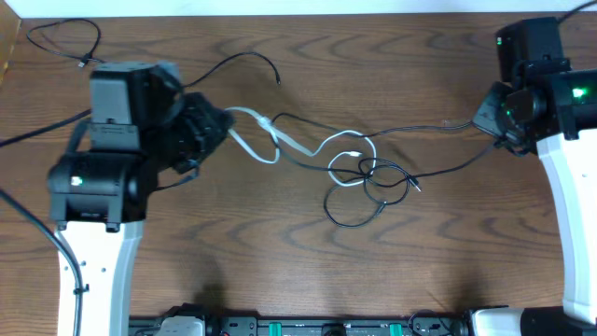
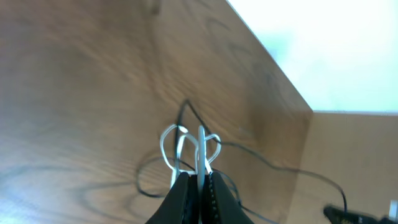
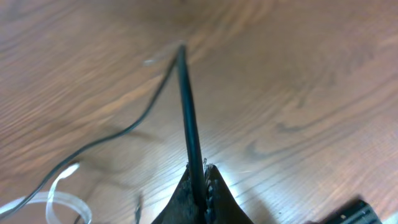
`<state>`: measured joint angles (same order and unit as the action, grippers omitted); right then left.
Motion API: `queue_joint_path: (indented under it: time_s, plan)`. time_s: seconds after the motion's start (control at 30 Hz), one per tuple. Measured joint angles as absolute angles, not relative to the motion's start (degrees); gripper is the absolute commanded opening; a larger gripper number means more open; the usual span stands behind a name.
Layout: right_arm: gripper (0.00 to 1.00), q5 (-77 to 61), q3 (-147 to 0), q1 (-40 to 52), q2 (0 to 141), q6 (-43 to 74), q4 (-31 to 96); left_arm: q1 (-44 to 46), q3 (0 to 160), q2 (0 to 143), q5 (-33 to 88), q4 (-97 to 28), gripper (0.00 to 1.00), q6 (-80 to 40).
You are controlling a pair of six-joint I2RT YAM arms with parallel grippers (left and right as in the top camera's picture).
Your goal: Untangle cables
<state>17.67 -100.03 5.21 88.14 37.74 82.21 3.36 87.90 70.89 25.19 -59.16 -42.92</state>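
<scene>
Left gripper (image 1: 220, 123) is clenched on the white cable (image 1: 266, 126) – the wrist view shows the cord pinched right in its jaws. Right gripper (image 1: 492, 121) is clamped tight on a black cable (image 1: 438, 126) at the far right. The tangle (image 1: 364, 177) of black and white loops sits mid-table (image 1: 233, 271), between the two arms – not pulled apart yet.

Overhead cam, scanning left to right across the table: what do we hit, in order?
left arm → left gripper, fingers shut on the white cable → knot of black loops → black cable running right → right gripper → right arm
</scene>
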Motion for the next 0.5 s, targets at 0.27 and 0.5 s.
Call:
queue_joint_path:
  time_s: [0.27, 0.5]
  plan:
    - [0.03, 18.94, -92.49, 0.73, 88.16, 38.26, 78.00, -2.90, 87.90, 70.87, 25.08, -62.33, 0.07, -41.65]
    - [0.12, 17.96, -85.14, -1.63, 88.16, 38.52, 73.73, -5.17, 87.90, 70.87, 25.06, -63.44, 0.07, -41.45]
